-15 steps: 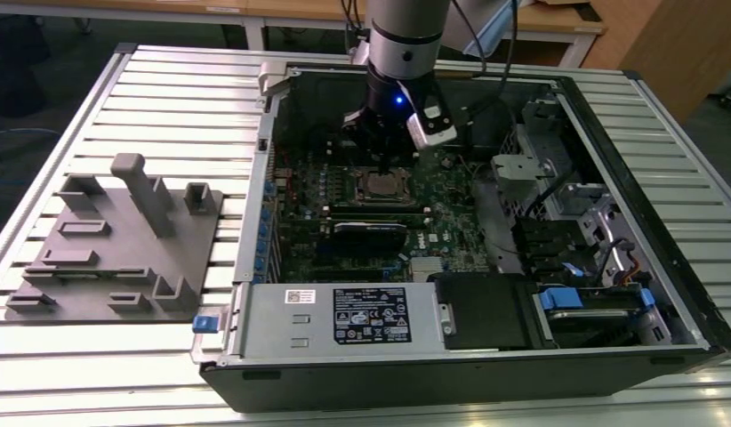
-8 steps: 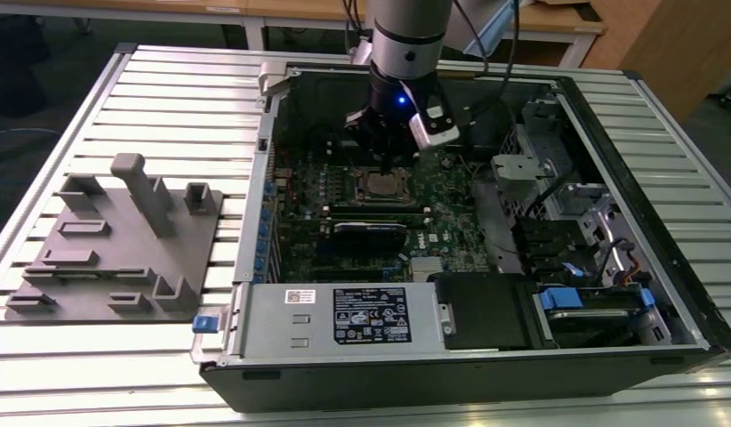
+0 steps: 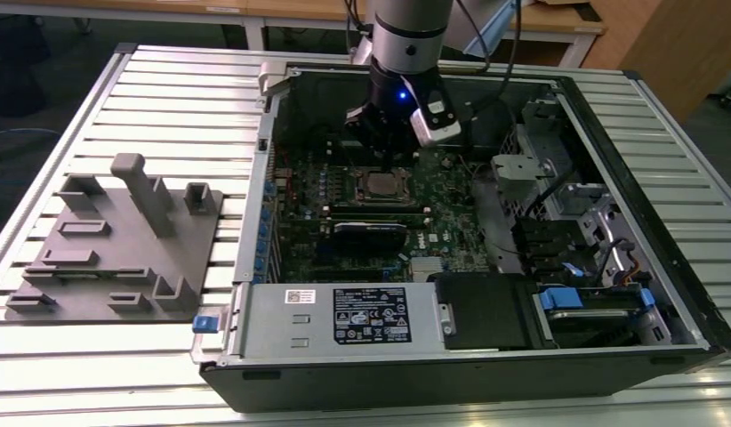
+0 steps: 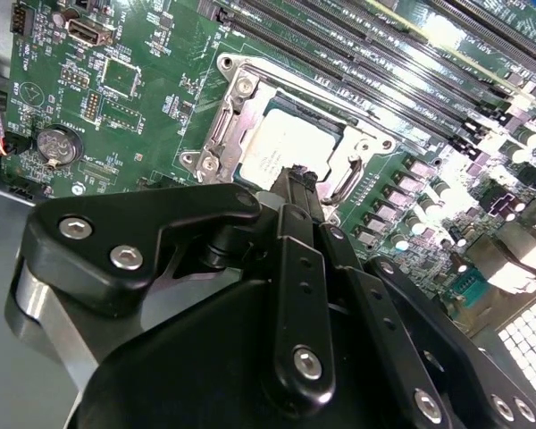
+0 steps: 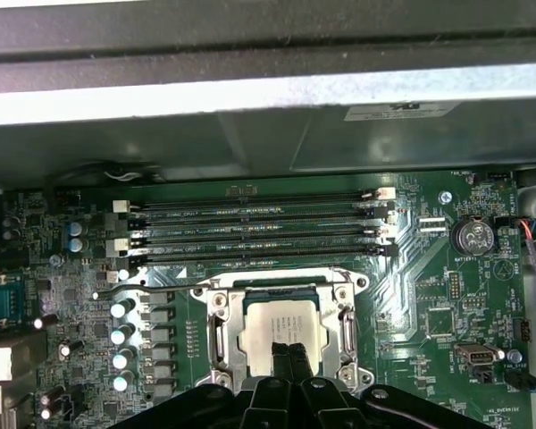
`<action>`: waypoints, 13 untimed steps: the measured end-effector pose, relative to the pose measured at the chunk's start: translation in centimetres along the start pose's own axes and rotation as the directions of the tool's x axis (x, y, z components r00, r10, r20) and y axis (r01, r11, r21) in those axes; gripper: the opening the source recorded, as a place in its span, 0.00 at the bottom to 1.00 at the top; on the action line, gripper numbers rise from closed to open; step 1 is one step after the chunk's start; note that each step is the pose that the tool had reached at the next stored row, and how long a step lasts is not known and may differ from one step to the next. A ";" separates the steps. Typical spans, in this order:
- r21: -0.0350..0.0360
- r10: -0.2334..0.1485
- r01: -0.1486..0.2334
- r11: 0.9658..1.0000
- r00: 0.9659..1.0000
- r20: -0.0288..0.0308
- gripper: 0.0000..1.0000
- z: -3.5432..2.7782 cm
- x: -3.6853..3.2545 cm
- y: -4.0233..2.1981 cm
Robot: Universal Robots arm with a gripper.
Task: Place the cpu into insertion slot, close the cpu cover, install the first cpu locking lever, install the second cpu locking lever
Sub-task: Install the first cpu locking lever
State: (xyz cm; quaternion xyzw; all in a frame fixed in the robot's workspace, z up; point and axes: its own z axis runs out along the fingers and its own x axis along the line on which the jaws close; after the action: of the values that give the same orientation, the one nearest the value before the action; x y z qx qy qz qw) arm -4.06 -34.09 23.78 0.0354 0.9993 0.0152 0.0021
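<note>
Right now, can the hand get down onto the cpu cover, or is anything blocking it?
Probably yes. In the first wrist view the hand is right over the cpu, and the cpu cover lies flat around it, with nothing between them; the long memory slots sit clear to one side.

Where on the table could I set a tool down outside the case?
Bare table slats lie beyond the grey fixture block and in front of it, on the exterior view's left. Inside the computer case, around the pincer over the cpu, it is crowded.
</note>
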 end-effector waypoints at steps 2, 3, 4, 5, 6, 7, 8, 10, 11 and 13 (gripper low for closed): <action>-0.001 0.000 0.000 1.000 1.000 0.000 0.11 -0.08 0.00 0.01; -0.001 0.000 0.000 1.000 1.000 0.000 0.11 -0.14 0.00 0.01; -0.001 0.000 0.000 1.000 1.000 0.000 0.11 -0.19 0.00 0.01; -0.001 0.000 0.000 1.000 1.000 0.000 0.11 -0.24 0.00 0.01; -0.001 0.000 0.000 1.000 1.000 0.000 0.11 -0.31 0.00 0.02; -0.001 0.000 0.000 1.000 1.000 0.000 0.11 -0.41 0.00 0.02; -0.001 0.000 0.000 1.000 1.000 0.000 0.11 -0.50 0.00 0.02; -0.001 0.000 0.000 1.000 1.000 0.000 0.11 -0.72 -0.01 0.03; -0.001 0.000 0.000 1.000 1.000 0.000 0.11 -0.84 -0.01 0.03; -0.001 0.000 0.000 1.000 1.000 0.000 0.11 -1.07 -0.01 0.04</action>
State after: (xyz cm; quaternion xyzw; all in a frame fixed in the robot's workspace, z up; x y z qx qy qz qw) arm -4.06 -34.08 24.85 0.0354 0.9993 0.0155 0.0022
